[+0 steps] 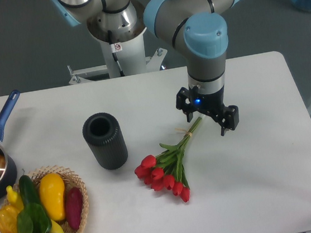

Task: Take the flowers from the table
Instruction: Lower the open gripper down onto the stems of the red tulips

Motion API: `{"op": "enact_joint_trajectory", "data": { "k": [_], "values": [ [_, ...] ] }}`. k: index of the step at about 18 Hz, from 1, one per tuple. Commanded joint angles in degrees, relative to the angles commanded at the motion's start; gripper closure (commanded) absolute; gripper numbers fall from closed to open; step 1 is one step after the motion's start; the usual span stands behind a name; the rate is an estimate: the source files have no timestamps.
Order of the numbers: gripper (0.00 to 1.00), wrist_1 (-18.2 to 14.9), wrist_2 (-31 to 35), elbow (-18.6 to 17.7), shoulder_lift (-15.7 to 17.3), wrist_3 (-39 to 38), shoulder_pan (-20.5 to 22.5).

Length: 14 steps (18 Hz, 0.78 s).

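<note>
Pickup not yet made: flowers lie on the table.
Gripper at the stems on the far right, fingers spread, nothing held. Grasp and lift remain.

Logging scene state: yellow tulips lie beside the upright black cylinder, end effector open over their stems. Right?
No. The camera view shows red tulips, not yellow. They lie beside the upright black cylinder, end effector open over their stems.
</note>
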Motion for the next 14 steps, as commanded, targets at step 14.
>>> {"op": "enact_joint_trajectory", "data": {
  "k": [14],
  "values": [
    [0.0, 0.6, -1.3, -8.6, -1.3, -0.5, -3.7]
  ]
}}
